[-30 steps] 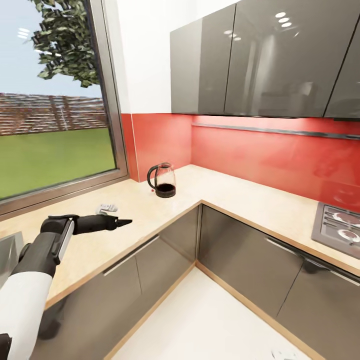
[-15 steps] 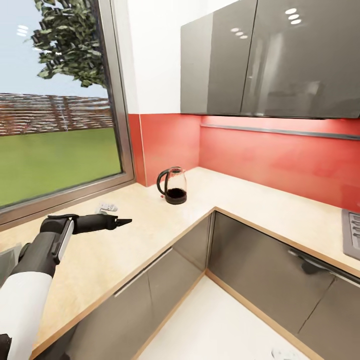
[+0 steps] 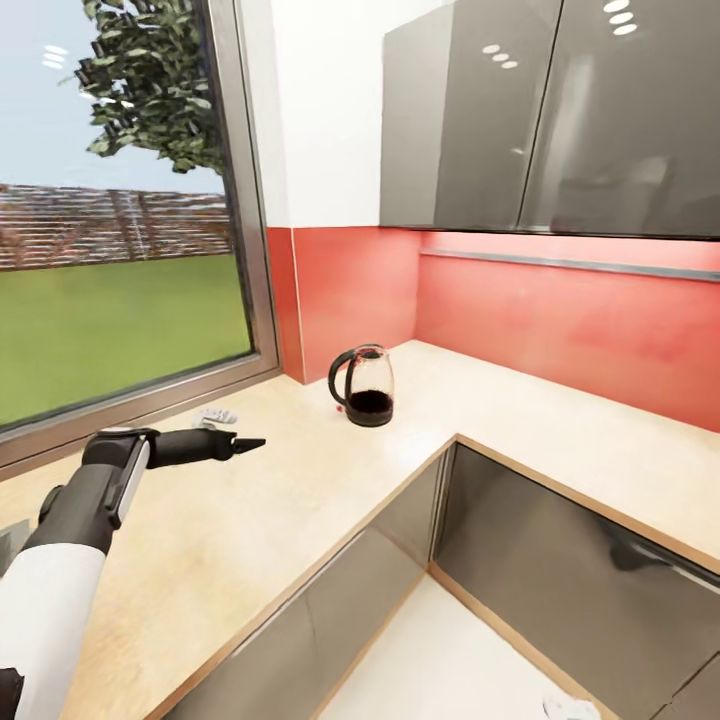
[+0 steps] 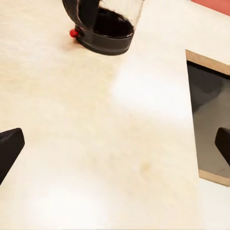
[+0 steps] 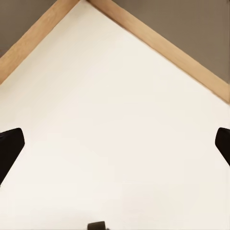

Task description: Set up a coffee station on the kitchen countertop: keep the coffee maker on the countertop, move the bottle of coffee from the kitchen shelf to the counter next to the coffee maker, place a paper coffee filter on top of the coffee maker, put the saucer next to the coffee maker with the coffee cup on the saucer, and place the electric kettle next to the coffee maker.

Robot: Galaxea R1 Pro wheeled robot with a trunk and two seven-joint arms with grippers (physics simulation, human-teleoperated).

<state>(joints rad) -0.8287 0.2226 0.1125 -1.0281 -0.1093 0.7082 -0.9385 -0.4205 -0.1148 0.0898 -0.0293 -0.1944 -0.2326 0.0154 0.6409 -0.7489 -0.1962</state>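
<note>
Camera has panned left since a second ago: whole scene slid right, stovetop gone from frame, kettle itself not moved on the counter. Electric kettle [image 3: 364, 386] stands upright on the countertop [image 3: 300, 480] in the inner corner, near the red backsplash [image 3: 560, 320], at about 1 o'clock from the left gripper [image 3: 240, 443]. Left arm is stretched out over the counter, gripper above the surface, well apart from the kettle. Left wrist view: fingertips far apart at the frame edges, jaws wide, nothing between; kettle base [image 4: 103, 36] with red button ahead. Right gripper [image 5: 115, 143] wide too, empty, over pale floor [image 5: 115, 120] beside cabinet fronts. Small grey thing by the window [image 3: 120, 250] is part of the left wrist.
</note>
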